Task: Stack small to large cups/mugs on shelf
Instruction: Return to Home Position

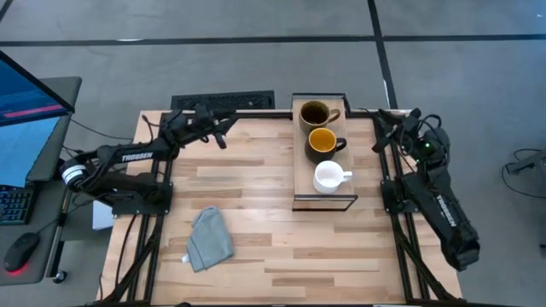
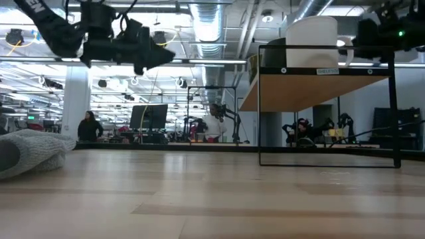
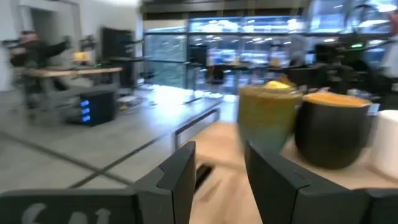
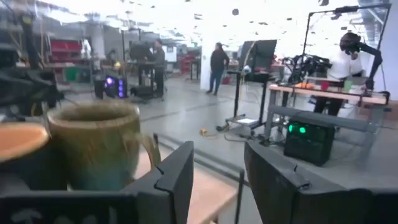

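Three mugs stand upright in a row on the raised light-wood shelf [image 1: 300, 175]: the olive-brown mug [image 1: 314, 113] at the far end, the dark mug with yellow-orange inside [image 1: 322, 141] in the middle, the small white mug [image 1: 329, 177] at the near end. My left gripper [image 1: 224, 128] is open and empty, up in the air left of the shelf's far end. My right gripper [image 1: 381, 128] is open and empty, in the air right of the shelf's far end. The olive-brown mug [image 3: 266, 115] and the dark mug [image 3: 333, 127] show in the left wrist view; the olive-brown mug [image 4: 99, 149] also shows in the right wrist view.
A crumpled grey cloth [image 1: 209, 239] lies on the wooden tabletop [image 1: 273, 222] near the front left. A dark keyboard-like object [image 1: 222, 101] sits at the table's far edge. A monitor [image 1: 26, 94] and a mouse stand on a side desk to the left.
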